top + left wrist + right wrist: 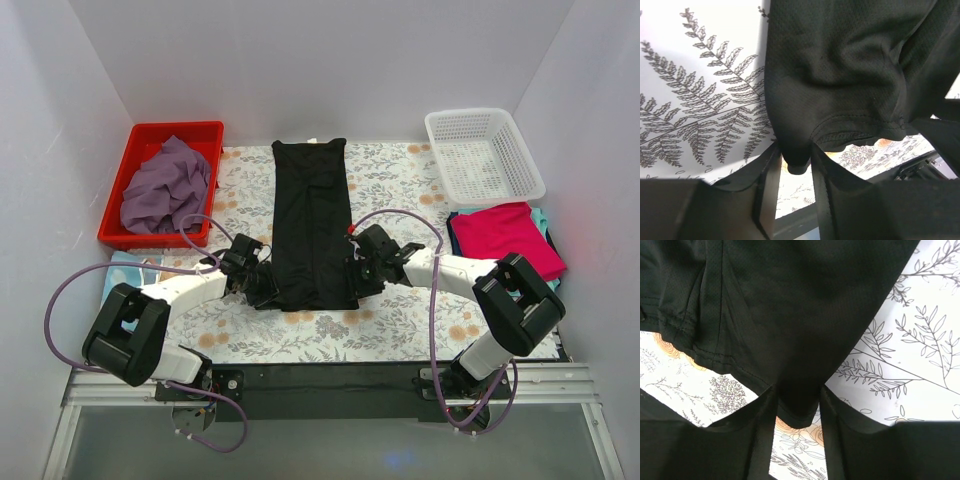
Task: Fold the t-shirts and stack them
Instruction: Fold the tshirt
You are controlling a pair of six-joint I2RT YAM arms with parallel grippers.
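The left gripper (264,288) sits at the near left corner of the black t-shirt (310,215), its fingers (767,190) pinched on a tuck of the hem. The right gripper (354,278) mirrors it at the near right corner, fingers (832,435) clamping the cloth. Both forearms slant inward toward the shirt, with the elbows bent well out to either side of it

White-and-black arms (185,288), seemingly lavender cables (47,320)

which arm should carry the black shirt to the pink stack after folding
Likely the right: the pink stack lies beside it, while the left fingers grip the black shirt's opposite corner.
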